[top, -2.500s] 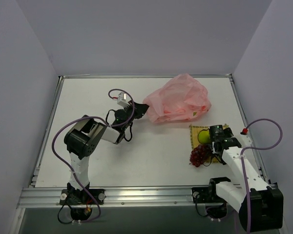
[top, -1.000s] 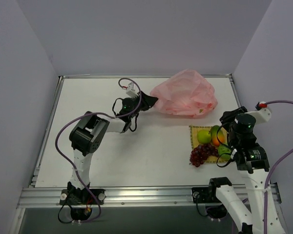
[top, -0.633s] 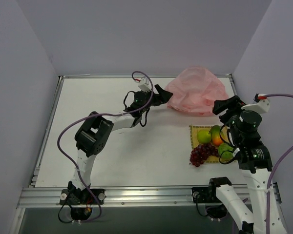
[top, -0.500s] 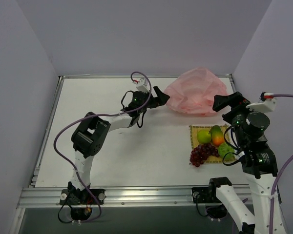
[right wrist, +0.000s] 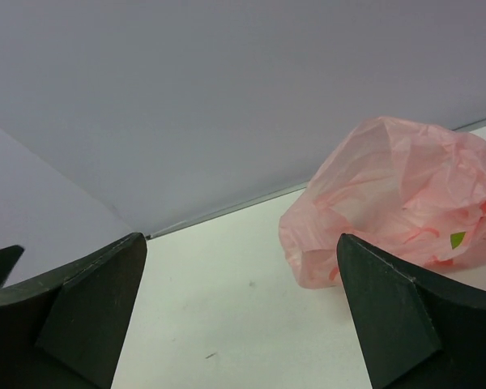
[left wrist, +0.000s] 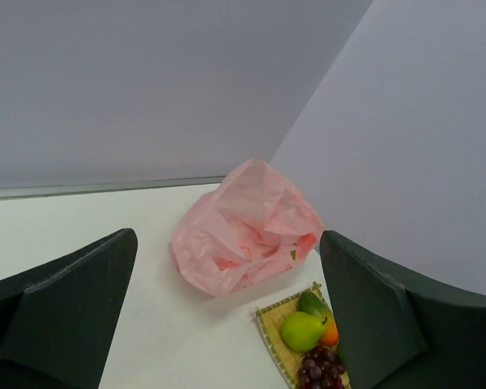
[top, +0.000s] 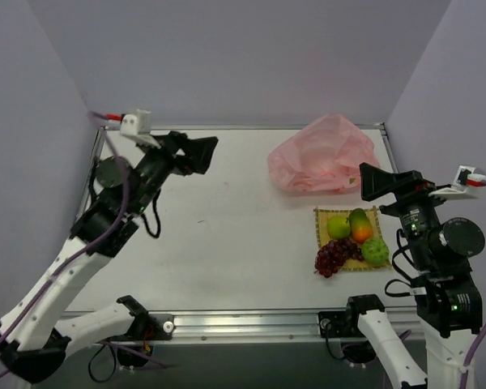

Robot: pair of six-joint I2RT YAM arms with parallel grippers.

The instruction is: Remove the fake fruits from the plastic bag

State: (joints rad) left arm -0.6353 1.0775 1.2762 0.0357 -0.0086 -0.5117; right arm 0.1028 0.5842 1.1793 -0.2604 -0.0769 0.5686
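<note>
Four fake fruits (top: 358, 228) on mat (top: 320, 216), plastic bag (top: 320, 158) nearby; left end effector (left wrist: 227, 243), right end effector (right wrist: 241, 243) wide.

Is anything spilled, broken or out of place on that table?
Nothing stands out. The green apple, mango, bumpy green ball and grape bunch sit together on the yellow woven mat, the grapes at its near-left corner. The crumpled pink plastic bag lies just behind, with no tear visible.
</note>
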